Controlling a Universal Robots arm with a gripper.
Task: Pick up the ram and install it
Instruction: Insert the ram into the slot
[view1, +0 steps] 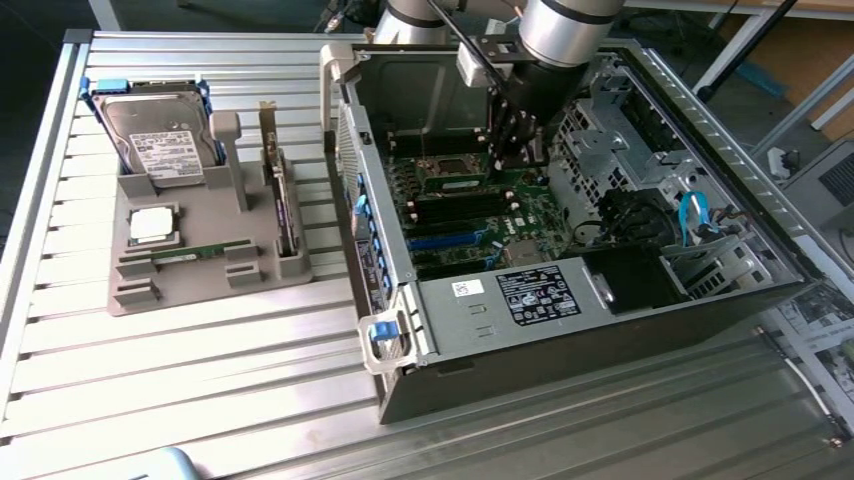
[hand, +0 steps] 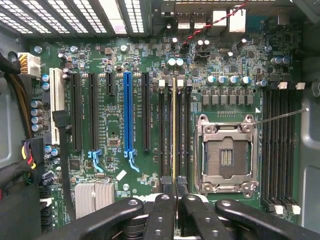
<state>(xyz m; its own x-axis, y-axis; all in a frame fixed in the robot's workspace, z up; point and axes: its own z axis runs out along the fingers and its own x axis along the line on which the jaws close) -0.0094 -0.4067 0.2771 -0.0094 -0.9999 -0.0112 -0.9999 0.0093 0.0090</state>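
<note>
My gripper (hand: 174, 184) is shut on the ram (hand: 173, 125), which the wrist view shows edge-on as a thin yellowish strip. The stick runs in line with the black memory slots (hand: 181, 125) beside the processor socket (hand: 227, 155). I cannot tell whether it is seated in a slot or just above one. From the exterior view, the gripper (view1: 515, 158) reaches down into the open computer case (view1: 534, 300), over the motherboard (view1: 514, 215). A second green ram stick (view1: 187, 253) lies flat in the grey holder (view1: 200, 285) on the exterior view's left.
The holder also carries a hard drive (view1: 160, 140), a square silver processor chip (view1: 151, 225) and an upright dark expansion card (view1: 278, 200). Inside the case are a blue expansion slot (hand: 128, 115), another bank of memory slots (hand: 280, 145), cables (hand: 25, 150) and drive cages (view1: 627, 130).
</note>
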